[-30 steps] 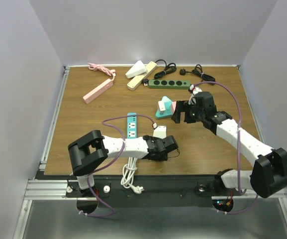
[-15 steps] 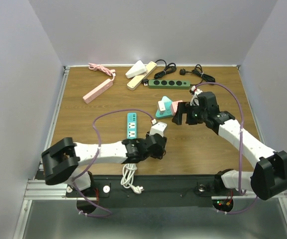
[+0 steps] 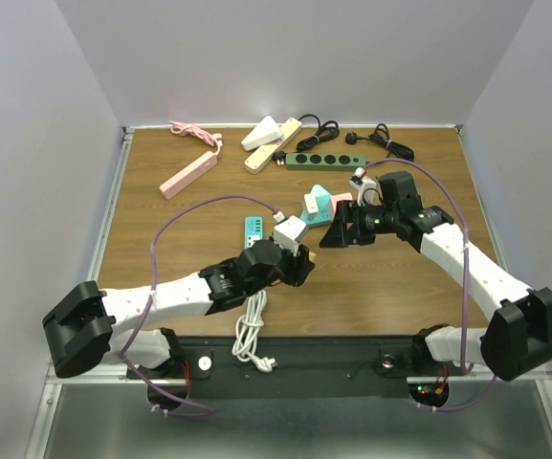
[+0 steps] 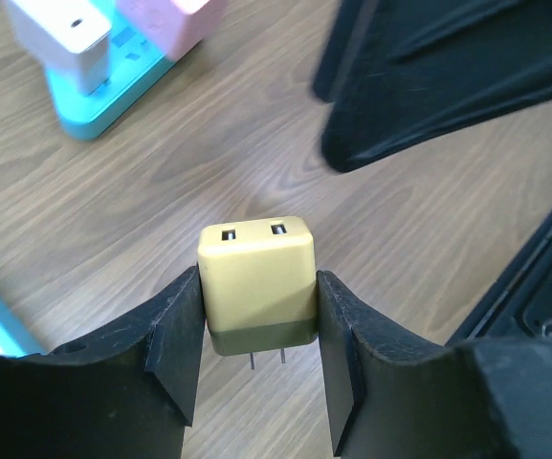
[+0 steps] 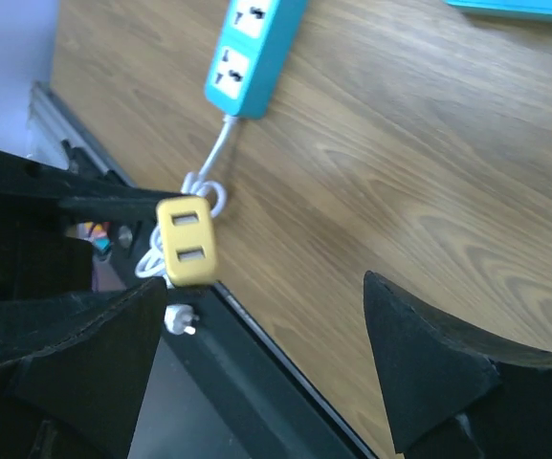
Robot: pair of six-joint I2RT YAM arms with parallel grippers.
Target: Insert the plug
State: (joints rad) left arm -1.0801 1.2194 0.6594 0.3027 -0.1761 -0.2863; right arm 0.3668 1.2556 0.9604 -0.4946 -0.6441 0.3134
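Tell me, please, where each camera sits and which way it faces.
Top external: above and behind the bases, looking down on the wooden table; the left arm and right arm show whole.
Left wrist: on the left arm, looking along the left gripper, which clamps a yellow USB charger.
Right wrist: on the right arm, facing the table's near edge past the open right gripper, over a teal power strip.
Shared: both wrist views show the charger.
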